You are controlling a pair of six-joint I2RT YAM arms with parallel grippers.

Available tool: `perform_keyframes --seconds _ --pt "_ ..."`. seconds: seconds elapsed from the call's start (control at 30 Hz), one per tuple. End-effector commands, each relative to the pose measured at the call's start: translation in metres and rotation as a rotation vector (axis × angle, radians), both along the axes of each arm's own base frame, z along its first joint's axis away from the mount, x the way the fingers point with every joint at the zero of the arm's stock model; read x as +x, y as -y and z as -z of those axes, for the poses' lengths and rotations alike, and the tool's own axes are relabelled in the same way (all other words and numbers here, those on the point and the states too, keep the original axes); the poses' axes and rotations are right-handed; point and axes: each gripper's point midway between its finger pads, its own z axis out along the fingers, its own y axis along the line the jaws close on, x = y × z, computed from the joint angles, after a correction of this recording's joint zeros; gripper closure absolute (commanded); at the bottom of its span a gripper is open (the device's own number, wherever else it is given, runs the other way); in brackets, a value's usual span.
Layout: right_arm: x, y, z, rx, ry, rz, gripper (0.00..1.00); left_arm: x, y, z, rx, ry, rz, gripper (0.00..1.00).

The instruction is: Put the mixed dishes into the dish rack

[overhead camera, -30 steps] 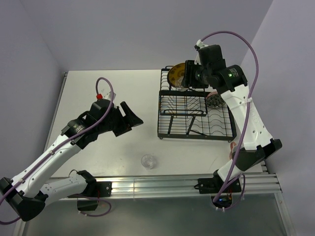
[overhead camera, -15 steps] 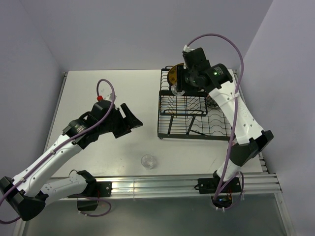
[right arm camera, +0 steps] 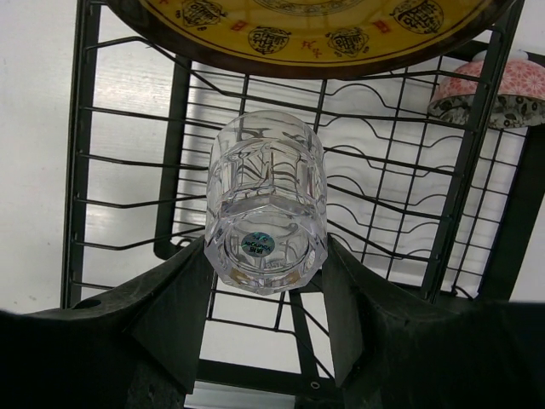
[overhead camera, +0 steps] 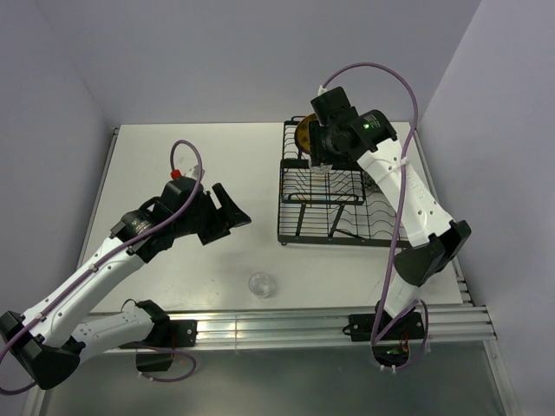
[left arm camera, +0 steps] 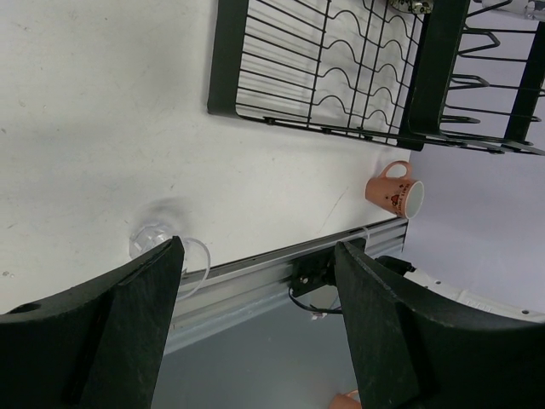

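Above the tumbler (right arm camera: 266, 213) in the right tool (right arm camera: 267, 277), the plate (right arm camera: 315, 34) is cropped.

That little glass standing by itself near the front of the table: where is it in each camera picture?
Top view: the lone glass sits low centre, just before the metal rail.
Left wrist: the lone glass is lower left, beside that rail.
Right wrist: not in it; the second glass there is held by the right gripper.
Shared landmark: the black dish rack shows in all three.
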Motion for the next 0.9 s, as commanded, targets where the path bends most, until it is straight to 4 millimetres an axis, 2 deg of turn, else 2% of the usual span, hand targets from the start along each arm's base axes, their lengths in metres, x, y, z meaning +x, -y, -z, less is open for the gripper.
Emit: perform_keyframes --seconds 0.0,0.23,0.33,0.63,0.77,0.87 --pt "0.003 0.006 -0.003 -0.036 0.018 0.019 1.00 0.000 -0.003 -0.004 0.006 0.018 0.000 0.23" --pt "0.007 0.005 0.005 -0.050 -0.001 0.019 1.00 0.000 -0.002 -0.003 0.026 0.010 0.019 0.22" --pt "0.007 0.004 0.008 -0.055 -0.009 0.019 0.96 0.000 -0.002 -0.002 0.028 0.008 0.024 0.22" --pt "0.010 0.002 0.016 -0.067 -0.037 0.018 0.78 0.000 -0.004 0.000 0.036 0.003 0.035 0.21" --pt "0.010 0.003 0.016 -0.070 -0.036 0.024 0.63 0.001 -0.005 0.002 0.043 0.000 0.045 0.21" --pt "0.011 0.003 0.016 -0.070 -0.037 0.025 0.57 0.000 -0.005 0.004 0.043 -0.005 0.051 0.21"
